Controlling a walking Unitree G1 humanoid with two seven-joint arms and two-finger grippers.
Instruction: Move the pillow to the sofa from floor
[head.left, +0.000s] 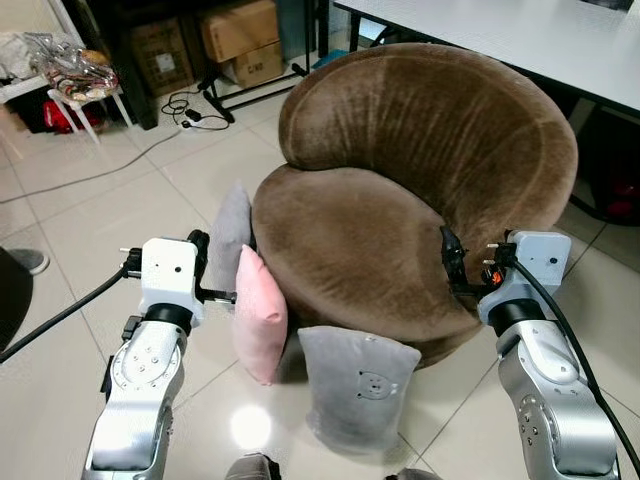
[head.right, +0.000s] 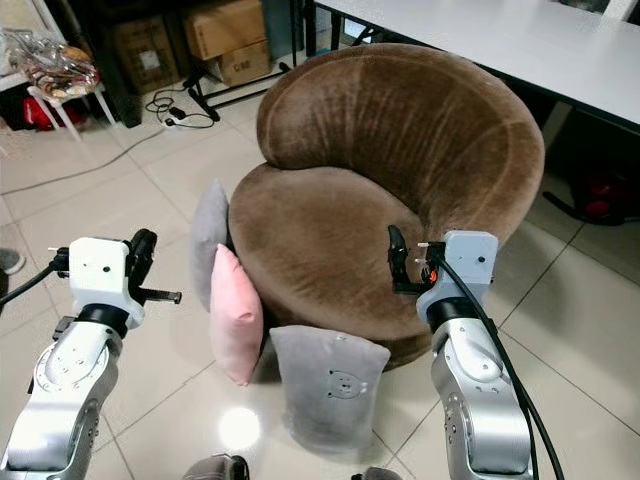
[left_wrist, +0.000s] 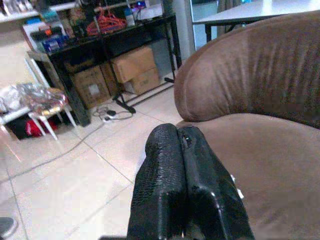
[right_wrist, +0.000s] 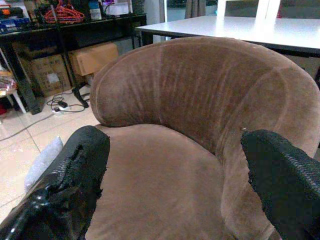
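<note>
- Left eye view: 3 soft fabric pillows on the pale tiled floor (head.left: 90, 215), leaning against the front of the round brown velvet sofa (head.left: 400, 200): tall grey pillow (head.left: 230, 232) at the back, upright pink pillow (head.left: 259, 312) just before it, square grey pillow with a small stitched face (head.left: 357, 385) nearest. Looks light, plump and yielding, likely to sag and fold under a pinch; best taken at a top corner or upper edge, with a deep bite so the cloth cannot slip out
- Left gripper (head.left: 199, 262) raised beside the pink pillow, near its top, apart from it
- Right eye view: right gripper (head.right: 398, 258) hovering above the sofa seat's front right edge, carrying nothing; white table (head.right: 520, 40) behind the sofa
- Left wrist view: 2 black fingers (left_wrist: 162, 185) pressed together, nothing between them, pointing over the floor past the sofa seat's left edge; brown cardboard boxes (left_wrist: 132, 67) under a black rack, labels too blurred to read
- Right wrist view: fingers (right_wrist: 75, 170) spread wide, sofa seat and backrest between them, sliver of grey pillow beside the near finger; no legible writing anywhere
</note>
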